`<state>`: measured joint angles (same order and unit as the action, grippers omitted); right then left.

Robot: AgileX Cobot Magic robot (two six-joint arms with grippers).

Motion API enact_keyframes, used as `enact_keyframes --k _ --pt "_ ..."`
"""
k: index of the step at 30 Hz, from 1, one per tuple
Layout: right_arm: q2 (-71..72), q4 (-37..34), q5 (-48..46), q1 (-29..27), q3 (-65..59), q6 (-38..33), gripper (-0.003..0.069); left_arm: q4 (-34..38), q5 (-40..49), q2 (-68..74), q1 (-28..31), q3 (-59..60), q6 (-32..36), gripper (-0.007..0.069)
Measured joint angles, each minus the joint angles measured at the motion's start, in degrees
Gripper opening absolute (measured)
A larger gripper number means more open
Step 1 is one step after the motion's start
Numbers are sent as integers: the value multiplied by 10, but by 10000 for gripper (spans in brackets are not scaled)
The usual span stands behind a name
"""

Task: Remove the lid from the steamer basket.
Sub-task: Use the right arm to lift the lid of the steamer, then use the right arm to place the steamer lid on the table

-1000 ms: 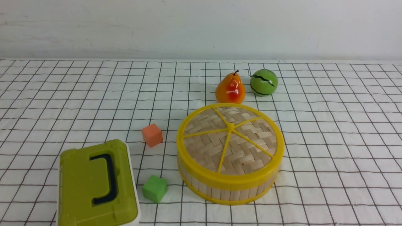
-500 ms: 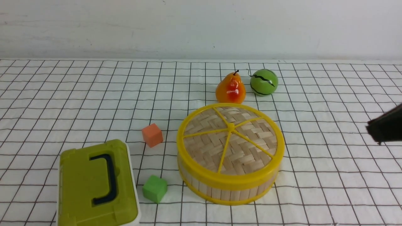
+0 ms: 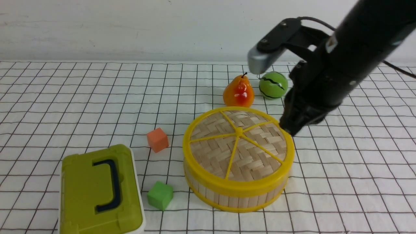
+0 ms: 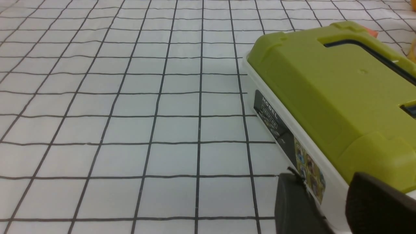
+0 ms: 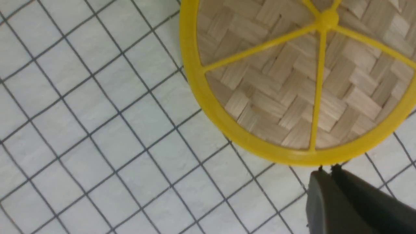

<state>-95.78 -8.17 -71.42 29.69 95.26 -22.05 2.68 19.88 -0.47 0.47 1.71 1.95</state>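
Observation:
The lid (image 3: 238, 146), a woven bamboo disc with yellow rim and spokes, lies flat on the steamer basket (image 3: 227, 196) at the table's middle front. My right gripper (image 3: 290, 129) is shut and empty, its tips just above the lid's far right rim. In the right wrist view the gripper (image 5: 328, 170) has both fingers pressed together just outside the lid's yellow rim (image 5: 276, 152). My left gripper (image 4: 320, 191) shows only in the left wrist view, open and empty, low beside the olive-green box (image 4: 334, 94).
The olive-green box (image 3: 99, 191) with a dark handle stands front left. An orange cube (image 3: 157, 139) and a green cube (image 3: 160, 195) lie left of the basket. A pear (image 3: 238, 92) and a green ball (image 3: 273, 85) stand behind it.
My right arm has come in from the right edge and now hangs over the lid's far right rim. The lid and basket have not moved.

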Motion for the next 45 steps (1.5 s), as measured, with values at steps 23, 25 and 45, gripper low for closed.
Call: enact_keyframes --k 23,25,45 --pt "-233 24 78 0 139 109 308 0 0 0 0 0 0 239" --pt "-236 23 78 0 139 109 267 0 0 0 0 0 0 239" --pt "-107 73 1 -18 198 109 104 0 0 0 0 0 0 239"
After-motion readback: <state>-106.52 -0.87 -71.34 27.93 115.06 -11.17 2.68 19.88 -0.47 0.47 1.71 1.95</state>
